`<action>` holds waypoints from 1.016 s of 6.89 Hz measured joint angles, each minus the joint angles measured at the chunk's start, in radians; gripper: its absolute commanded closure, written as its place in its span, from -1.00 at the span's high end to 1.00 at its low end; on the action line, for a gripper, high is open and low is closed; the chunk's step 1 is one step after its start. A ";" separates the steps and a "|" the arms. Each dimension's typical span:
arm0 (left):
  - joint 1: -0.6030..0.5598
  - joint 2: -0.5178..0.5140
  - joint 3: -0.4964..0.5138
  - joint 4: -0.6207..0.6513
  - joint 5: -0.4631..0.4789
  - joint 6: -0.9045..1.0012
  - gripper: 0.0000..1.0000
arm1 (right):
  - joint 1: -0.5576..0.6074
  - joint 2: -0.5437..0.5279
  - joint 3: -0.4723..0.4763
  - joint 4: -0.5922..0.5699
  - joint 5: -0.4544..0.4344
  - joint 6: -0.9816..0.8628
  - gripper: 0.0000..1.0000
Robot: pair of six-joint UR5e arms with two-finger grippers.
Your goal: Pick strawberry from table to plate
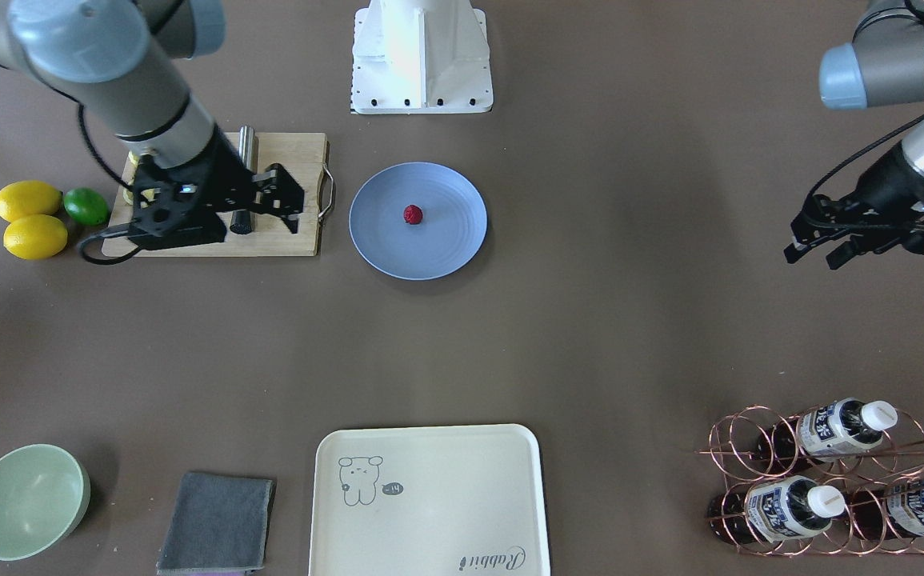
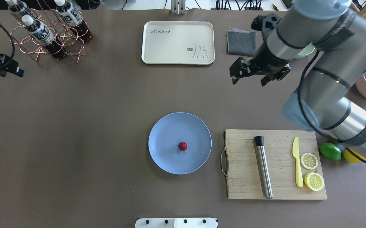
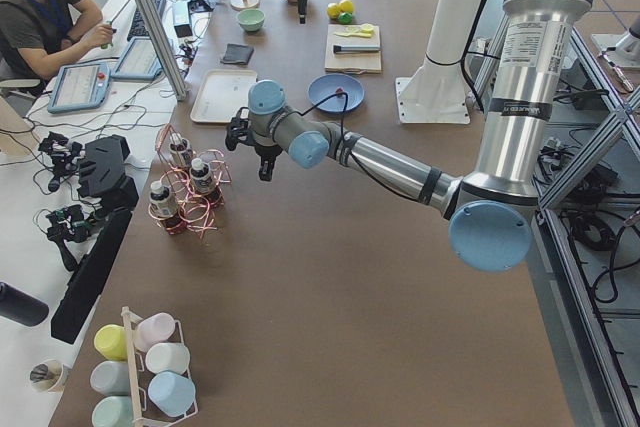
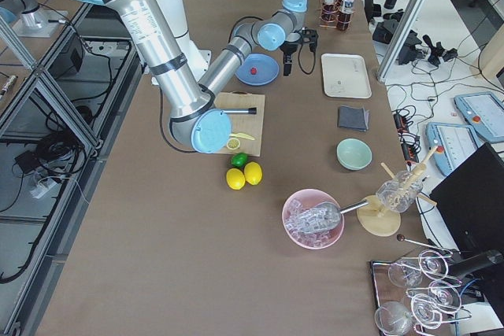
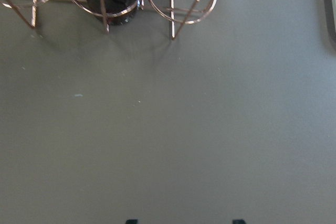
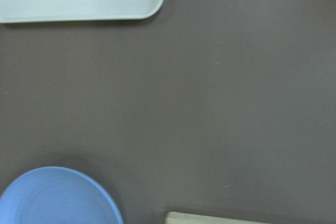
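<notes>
Strawberry (image 2: 183, 146) is sitting near the middle of the plate (image 2: 167, 158), off the bare worktop (image 2: 91, 126), so the placing looks done. From the right gripper (image 2: 249, 79) the berry is lying well apart, back toward the robot's base and over to the robot's left. That gripper is hanging above the worktop with its jaws spread wide and holding nothing. The tray (image 2: 176, 44) and grey cloth (image 2: 241, 42) are on its far side, and the cutting board (image 2: 243, 164) is on its near side.

The left gripper (image 1: 814, 254) is also gaping open and empty. It is moving just short of the bottle rack (image 2: 43, 47), far from the plate.

The step in hand looks like clearing away. To do that well, the right arm should be pulling up and outward with its jaws apart, not passing low over the plate or board, so the berry isn't knocked off.
</notes>
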State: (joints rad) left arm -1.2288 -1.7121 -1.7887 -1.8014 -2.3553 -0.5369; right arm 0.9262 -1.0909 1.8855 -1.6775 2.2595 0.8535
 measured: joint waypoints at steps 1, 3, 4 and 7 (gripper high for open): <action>-0.079 0.002 0.005 0.111 -0.008 0.175 0.51 | 0.095 -0.086 0.006 -0.013 0.039 -0.179 0.99; -0.198 0.006 0.029 0.271 -0.012 0.422 0.94 | 0.298 -0.279 -0.012 -0.042 0.080 -0.607 0.99; -0.220 0.015 0.046 0.296 -0.013 0.469 0.94 | 0.399 -0.337 -0.032 -0.108 0.081 -0.832 0.99; -0.245 0.090 0.060 0.311 -0.013 0.504 0.95 | 0.626 -0.370 -0.165 -0.259 0.046 -1.300 0.99</action>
State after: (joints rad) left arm -1.4739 -1.6217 -1.7287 -1.4901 -2.3687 -0.0324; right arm 1.5517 -1.4608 1.7207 -1.9367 2.3057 -0.4469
